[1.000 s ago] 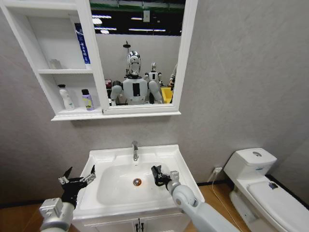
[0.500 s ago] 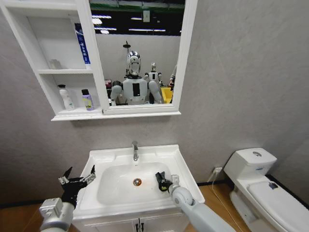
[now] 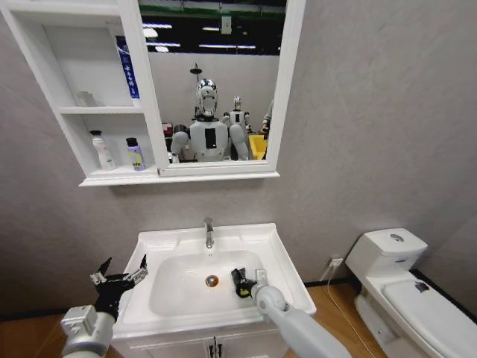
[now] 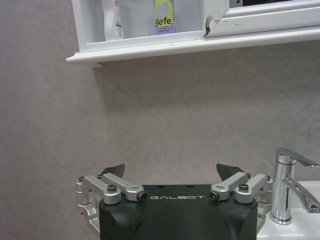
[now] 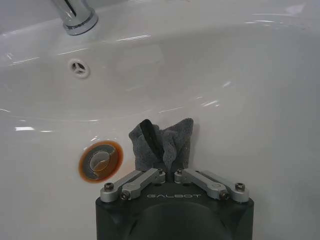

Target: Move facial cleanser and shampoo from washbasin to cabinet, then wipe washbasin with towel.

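— Sliding toward the drain [image 3: 212, 281] is what the right gripper [image 3: 238, 283] is doing: a second ago it was sitting well off to the drain's right, and now it is working just beside it, inside the washbasin [image 3: 153, 242].

— Is it gripping anything?

— Yes, its fingers are pinching the towel [image 5: 162, 142], a small dark grey bunch that is pressing on the white bowl right next to the drain.

— And the other arm?

— The left gripper [image 3: 119, 281] is hovering well to the drain's left, beyond the basin's edge, fingers spread wide and holding nothing; it is not shifting between frames.

— How far along is the job?

— Two bottles are standing on the bottom shelf of the cabinet [image 3: 112, 177], far above the drain: a white bottle [image 3: 102, 151] and a purple one [image 3: 134, 154]. So the moving part is looking done, I'd say, and the wiping is under way.
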{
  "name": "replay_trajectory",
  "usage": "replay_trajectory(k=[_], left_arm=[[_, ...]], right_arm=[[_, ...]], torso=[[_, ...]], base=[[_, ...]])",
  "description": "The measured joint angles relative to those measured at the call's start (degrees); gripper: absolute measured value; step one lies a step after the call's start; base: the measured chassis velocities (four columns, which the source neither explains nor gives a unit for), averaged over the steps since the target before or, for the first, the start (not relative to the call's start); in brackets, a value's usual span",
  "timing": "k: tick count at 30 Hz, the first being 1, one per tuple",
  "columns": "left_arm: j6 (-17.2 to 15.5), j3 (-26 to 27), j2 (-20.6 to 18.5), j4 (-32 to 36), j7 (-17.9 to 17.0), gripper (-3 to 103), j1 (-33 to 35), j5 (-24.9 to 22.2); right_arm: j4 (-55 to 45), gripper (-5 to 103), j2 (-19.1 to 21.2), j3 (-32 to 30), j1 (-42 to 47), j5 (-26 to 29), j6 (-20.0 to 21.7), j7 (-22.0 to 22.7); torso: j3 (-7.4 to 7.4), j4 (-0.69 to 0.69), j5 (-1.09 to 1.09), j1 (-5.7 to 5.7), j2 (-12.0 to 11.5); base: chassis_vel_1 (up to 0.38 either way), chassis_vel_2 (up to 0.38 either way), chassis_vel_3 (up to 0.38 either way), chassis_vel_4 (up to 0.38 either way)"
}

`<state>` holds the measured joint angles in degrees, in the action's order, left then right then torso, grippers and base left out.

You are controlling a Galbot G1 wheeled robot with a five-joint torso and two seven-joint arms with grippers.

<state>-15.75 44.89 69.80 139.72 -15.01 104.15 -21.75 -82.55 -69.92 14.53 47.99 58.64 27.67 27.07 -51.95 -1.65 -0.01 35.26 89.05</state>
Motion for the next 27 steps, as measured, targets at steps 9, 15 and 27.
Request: replay_trajectory(k=[9,15,27], left_arm=[[0.0,0.0,0.0,0.0,0.0,100,0.0,0.0],[0.0,0.0,0.0,0.0,0.0,100,0.0,0.0],[0.0,0.0,0.0,0.0,0.0,100,0.0,0.0]], right_arm=[[4.88,3,-4.47,3.86,-5.1,0.56,0.01,-2.7],[7.04,3,-7.17,6.31,-6.61,0.04,-0.17,-3.71],[10.74,3,-12.35,7.97,-7.09,-4.2,-1.3,-5.68]], torso=[[0.0,0.01,0.0,0.0,0.0],[0.0,0.0,0.0,0.0,0.0],[0.01,0.01,0.01,0.0,0.0]], base=[[0.0,0.0,0.0,0.0],[0.0,0.0,0.0,0.0],[0.0,0.0,0.0,0.0]])
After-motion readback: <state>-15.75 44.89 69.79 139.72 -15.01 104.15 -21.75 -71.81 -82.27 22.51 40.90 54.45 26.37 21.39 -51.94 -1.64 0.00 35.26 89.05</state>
